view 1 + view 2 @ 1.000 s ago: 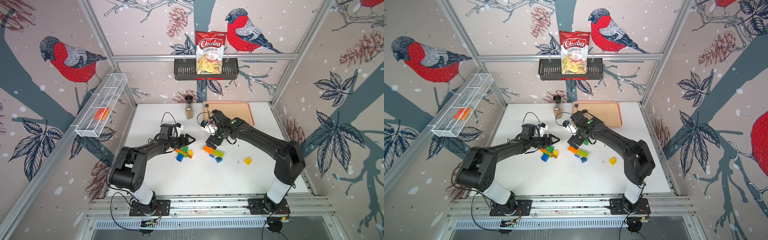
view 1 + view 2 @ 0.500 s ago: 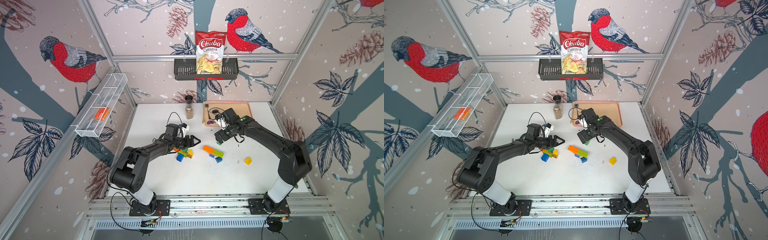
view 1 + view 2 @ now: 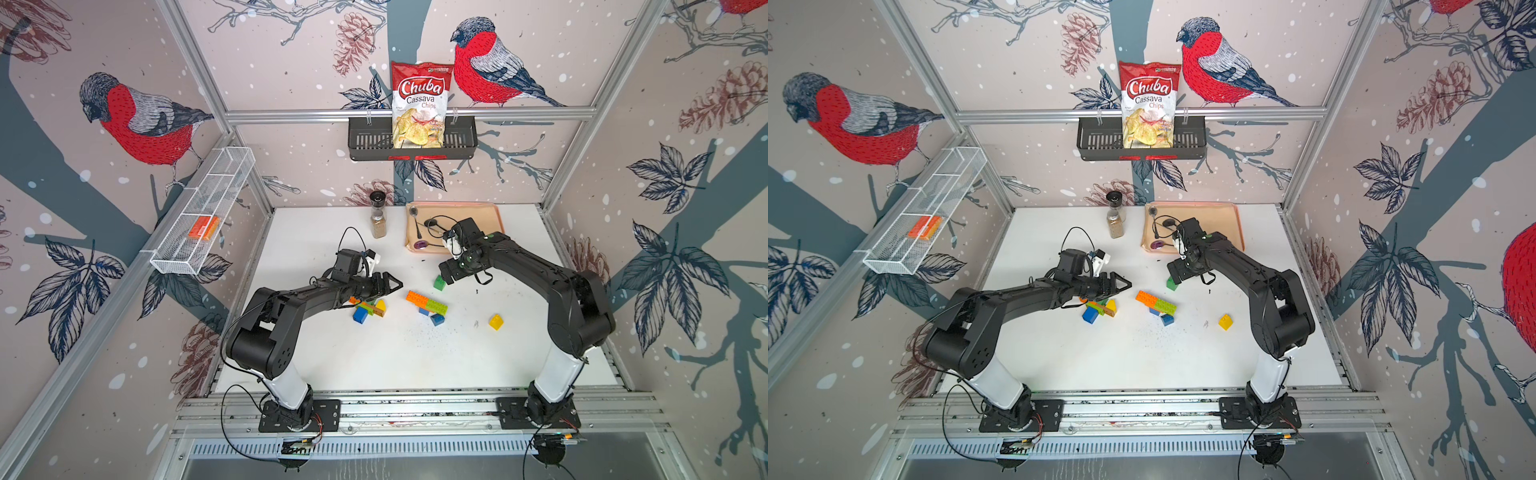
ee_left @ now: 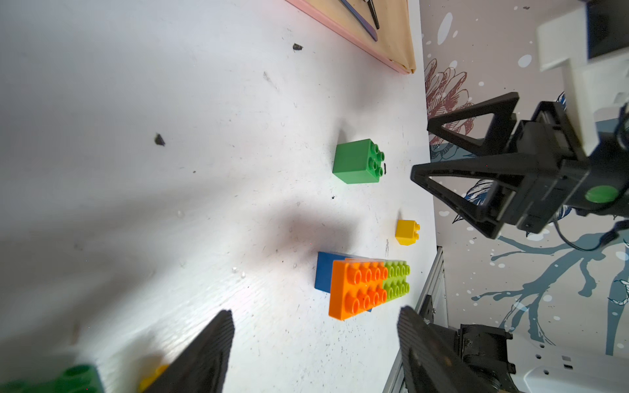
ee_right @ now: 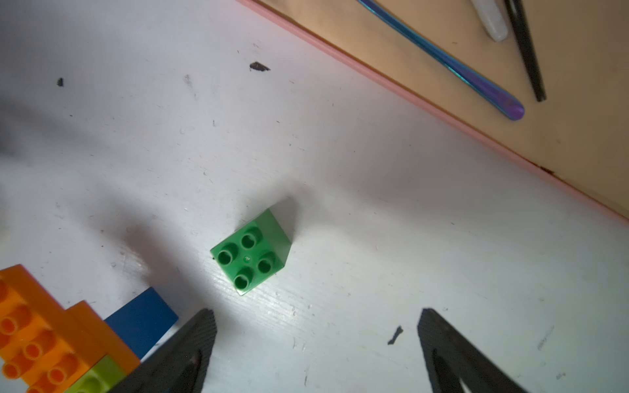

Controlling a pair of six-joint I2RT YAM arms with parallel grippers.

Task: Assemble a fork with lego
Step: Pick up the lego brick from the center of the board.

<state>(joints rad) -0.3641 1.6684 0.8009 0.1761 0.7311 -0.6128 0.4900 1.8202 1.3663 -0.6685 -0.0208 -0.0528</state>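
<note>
Green square studded brick [image 5: 250, 260]: studs up, alone on white worktop [image 3: 374, 361], open room all round, near pink tray [image 5: 510, 143] edge.
Right fingers [image 5: 190, 347]: wide, empty, near it.
Left fingers [image 4: 204, 350]: wide, empty.
Orange-lime brick row [image 3: 426, 302]: long axis toward small yellow brick [image 3: 495, 322].

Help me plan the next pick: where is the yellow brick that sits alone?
In both top views the lone yellow brick lies on the right side of the table, to the right of the orange-and-lime assembly and not touching it.

A robotics lab test cell. Aluminium framing [image 3: 291, 112] carries bird-print wall panels [image 3: 291, 54] around a white table [image 3: 374, 353], and two robot arms [image 3: 316, 296] are bolted to its front rail [image 3: 415, 409].
</note>
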